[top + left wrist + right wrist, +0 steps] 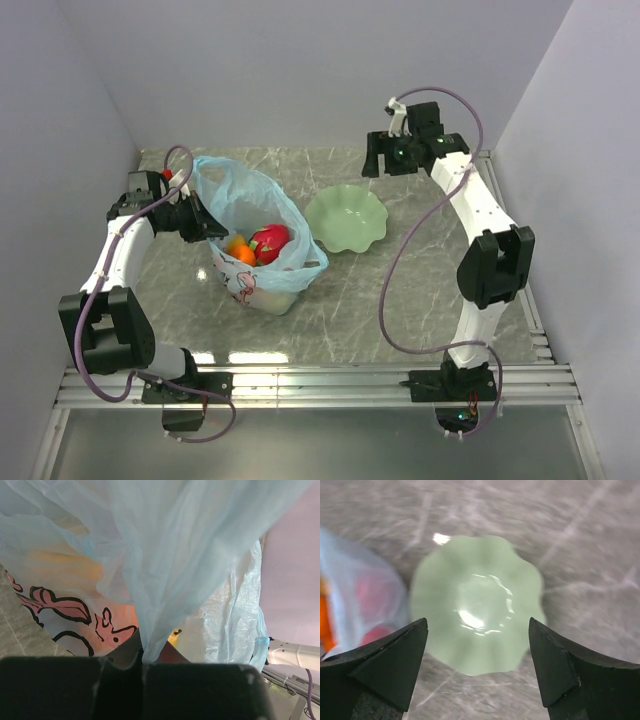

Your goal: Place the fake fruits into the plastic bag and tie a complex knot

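The bag (255,215) stands on the worktop (400,300) left of centre, its mouth open. Inside lie the fruits (268,242): a pink-red one on top, with orange ones beside it. The left hand (142,667) is clamped on a gathered fold of the bag's blue film at its left side. Just right of the bag sits a pale green plate (346,218). Farther back the right hand (477,627) hangs above the plate, fingers wide apart and holding nothing.
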Action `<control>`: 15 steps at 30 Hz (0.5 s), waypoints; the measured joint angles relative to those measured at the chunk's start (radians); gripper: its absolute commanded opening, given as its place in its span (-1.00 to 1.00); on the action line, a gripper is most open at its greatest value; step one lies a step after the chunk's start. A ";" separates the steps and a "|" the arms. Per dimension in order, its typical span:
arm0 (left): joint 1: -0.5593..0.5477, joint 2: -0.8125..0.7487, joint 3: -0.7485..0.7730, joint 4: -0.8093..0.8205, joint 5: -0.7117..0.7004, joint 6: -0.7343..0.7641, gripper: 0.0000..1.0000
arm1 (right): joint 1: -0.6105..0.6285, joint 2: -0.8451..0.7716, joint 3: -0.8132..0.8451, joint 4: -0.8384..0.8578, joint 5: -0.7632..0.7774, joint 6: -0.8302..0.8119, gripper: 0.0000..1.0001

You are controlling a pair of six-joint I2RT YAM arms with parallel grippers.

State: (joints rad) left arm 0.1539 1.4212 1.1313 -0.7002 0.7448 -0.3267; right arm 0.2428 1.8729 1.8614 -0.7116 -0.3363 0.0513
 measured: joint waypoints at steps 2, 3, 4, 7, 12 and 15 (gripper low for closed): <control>0.000 0.000 0.000 0.000 0.000 0.000 -0.99 | -0.030 0.031 -0.017 -0.002 0.025 -0.001 0.72; 0.000 0.000 0.000 0.000 0.000 0.000 -0.99 | -0.036 0.044 -0.023 -0.005 0.035 -0.002 0.72; 0.000 0.000 0.000 0.000 0.000 0.000 -0.99 | -0.042 0.063 -0.036 -0.006 0.041 -0.004 0.72; 0.000 0.002 0.000 0.000 -0.001 0.001 -0.99 | -0.055 0.119 -0.088 -0.014 0.052 -0.005 0.72; 0.000 0.016 0.005 -0.002 -0.001 0.001 -0.99 | -0.064 0.200 -0.129 -0.031 0.059 -0.003 0.68; 0.000 0.024 0.008 -0.002 -0.001 0.001 -0.99 | -0.066 0.210 -0.156 -0.034 0.051 -0.002 0.44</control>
State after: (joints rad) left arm 0.1539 1.4452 1.1389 -0.7021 0.7437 -0.3256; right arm 0.1764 2.0827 1.7054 -0.7460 -0.2848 0.0494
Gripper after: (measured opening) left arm 0.014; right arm 0.773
